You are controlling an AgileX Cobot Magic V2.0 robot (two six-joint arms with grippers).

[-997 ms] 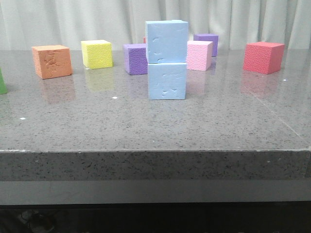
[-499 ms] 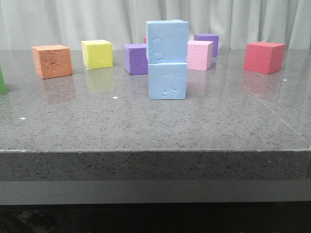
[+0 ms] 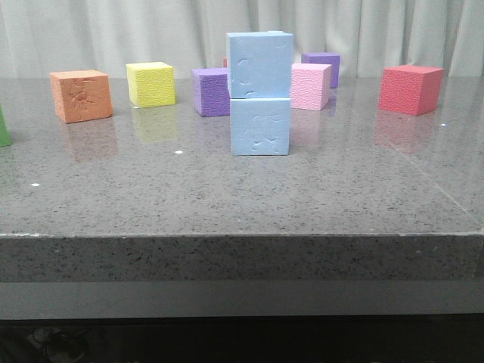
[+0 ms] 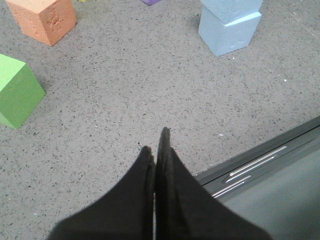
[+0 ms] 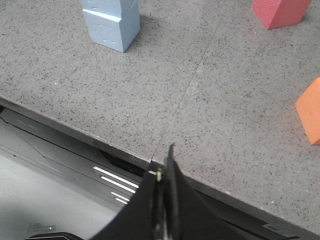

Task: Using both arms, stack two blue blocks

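Note:
One pale blue block (image 3: 259,65) stands on top of the other blue block (image 3: 260,126) at the middle of the grey table, the upper one set slightly to the left. The stack also shows in the left wrist view (image 4: 229,30) and the right wrist view (image 5: 111,22). Neither arm shows in the front view. My left gripper (image 4: 156,142) is shut and empty over the table near its front edge. My right gripper (image 5: 162,162) is shut and empty over the table's front edge. Both are far from the stack.
Behind the stack stand an orange cube (image 3: 81,95), a yellow cube (image 3: 150,83), two purple cubes (image 3: 210,91) (image 3: 321,66), a pink cube (image 3: 311,85) and a red cube (image 3: 410,88). A green cube (image 4: 16,90) sits at the far left. Another orange cube (image 5: 310,110) lies right.

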